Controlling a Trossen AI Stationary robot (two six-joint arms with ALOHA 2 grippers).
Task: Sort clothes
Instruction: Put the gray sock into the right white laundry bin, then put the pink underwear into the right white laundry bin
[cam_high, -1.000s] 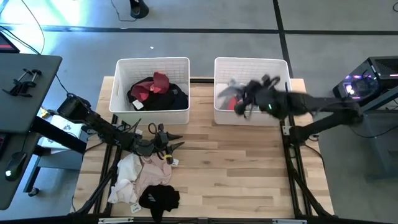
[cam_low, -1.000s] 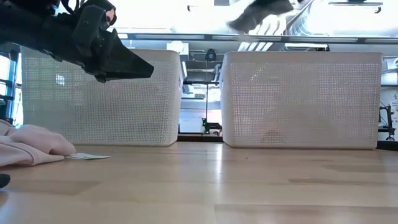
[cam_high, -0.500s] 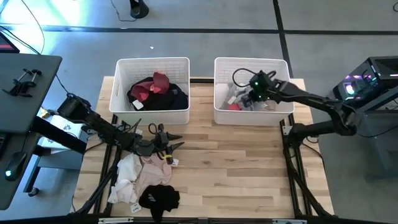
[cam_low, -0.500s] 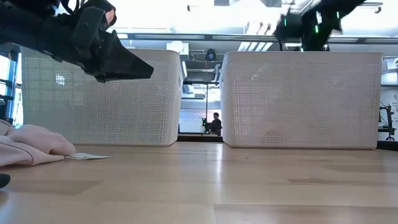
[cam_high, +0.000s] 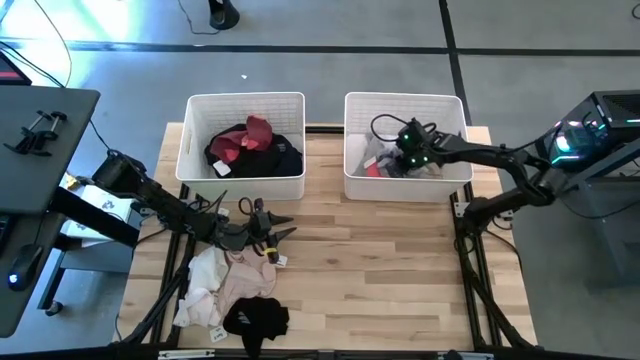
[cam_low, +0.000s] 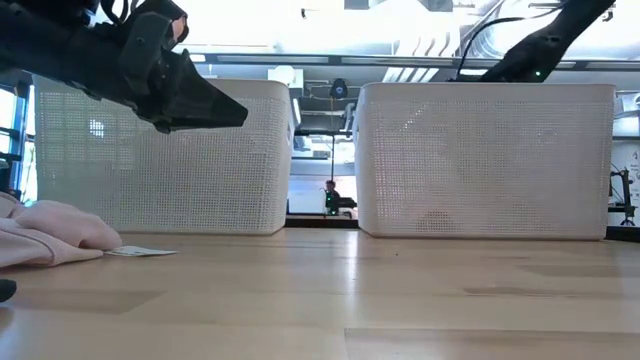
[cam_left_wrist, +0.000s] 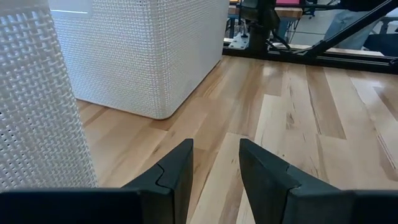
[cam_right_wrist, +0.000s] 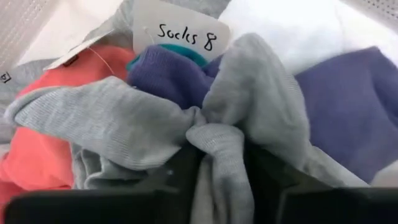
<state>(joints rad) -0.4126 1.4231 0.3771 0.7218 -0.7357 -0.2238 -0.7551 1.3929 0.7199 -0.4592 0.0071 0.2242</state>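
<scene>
I have the right gripper (cam_high: 405, 150) down inside the right bin (cam_high: 352, 182), at the drop-off end of a sort. In the right wrist view its fingers (cam_right_wrist: 180, 174) stand either side of a fold of grey sock (cam_right_wrist: 214, 134), the fabric bunched between them; whether they are gripping it or have just let go I cannot tell. That sock lies on the bin's pile with lavender socks (cam_right_wrist: 348, 93), a coral piece (cam_right_wrist: 31, 155) and something white. A paper tag (cam_right_wrist: 180, 28) in the pile reads "Socks 8" in handwriting; a smaller label at the edge is too small to read. My left gripper (cam_high: 272, 232) waits over the counter (cam_high: 400, 280) just in front of the left bin (cam_high: 195, 182), fingers (cam_left_wrist: 177, 171) parted with nothing between them. Next, I judge, the right arm must lift clear without dragging the sock out, then go to the unsorted heap (cam_high: 225, 290) of pink, white and black garments at the near left of the counter.
</scene>
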